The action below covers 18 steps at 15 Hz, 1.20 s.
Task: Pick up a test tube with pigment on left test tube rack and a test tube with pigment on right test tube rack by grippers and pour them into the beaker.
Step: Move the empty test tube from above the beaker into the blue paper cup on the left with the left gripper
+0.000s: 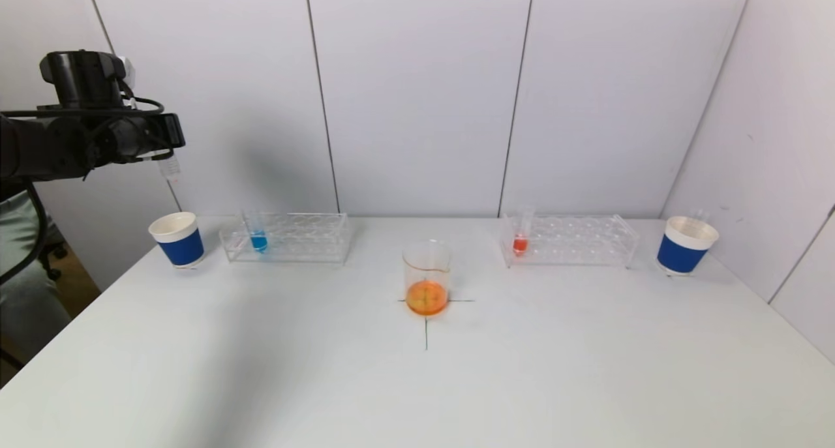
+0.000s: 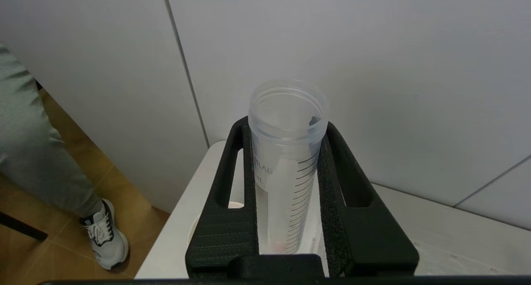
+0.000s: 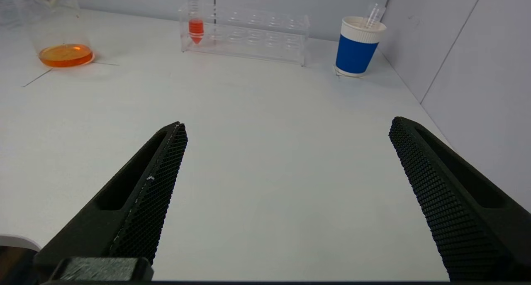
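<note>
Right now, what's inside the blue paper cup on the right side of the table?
A clear test tube leans out over the rim of the right blue cup, seemingly empty. The cup's wall hides the tube's lower end and anything else at the bottom.

The clear plastic test tube (image 2: pixel 286 160) clamped in the left pincer (image 2: pixel 286 252) bears dark printing down its wall: the letters "LAB", with any earlier letters cut off by the black finger (image 2: pixel 220 218), and below them what looks like "mL", partly hidden. Beside these runs a ladder of graduation lines, with no figures legible. Nothing else in any view carries readable text
</note>
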Available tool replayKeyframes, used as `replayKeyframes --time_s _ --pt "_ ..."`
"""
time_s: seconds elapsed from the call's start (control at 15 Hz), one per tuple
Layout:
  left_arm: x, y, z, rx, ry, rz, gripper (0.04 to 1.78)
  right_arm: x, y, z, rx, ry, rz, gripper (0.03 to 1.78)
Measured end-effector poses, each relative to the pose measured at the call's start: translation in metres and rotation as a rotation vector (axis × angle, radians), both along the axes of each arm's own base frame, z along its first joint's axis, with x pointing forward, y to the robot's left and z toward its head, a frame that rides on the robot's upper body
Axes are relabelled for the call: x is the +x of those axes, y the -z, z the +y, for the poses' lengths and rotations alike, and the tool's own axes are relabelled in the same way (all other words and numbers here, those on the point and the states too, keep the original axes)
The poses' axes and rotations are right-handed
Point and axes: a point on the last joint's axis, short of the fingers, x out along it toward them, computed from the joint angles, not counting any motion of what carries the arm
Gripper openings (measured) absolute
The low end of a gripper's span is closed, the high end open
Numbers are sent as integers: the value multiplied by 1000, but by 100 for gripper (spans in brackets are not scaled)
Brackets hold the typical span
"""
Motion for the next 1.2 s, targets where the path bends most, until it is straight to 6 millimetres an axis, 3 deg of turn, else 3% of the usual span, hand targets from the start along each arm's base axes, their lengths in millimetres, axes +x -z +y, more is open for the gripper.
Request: replayKeyframes --time_s 0.33,1.2 --pt "10 21 26 -5 -51 29 44 0 0 0 0 0 0 177" --pt "26 71 49 -14 -45 51 44 0 0 0 0 0 0 177"
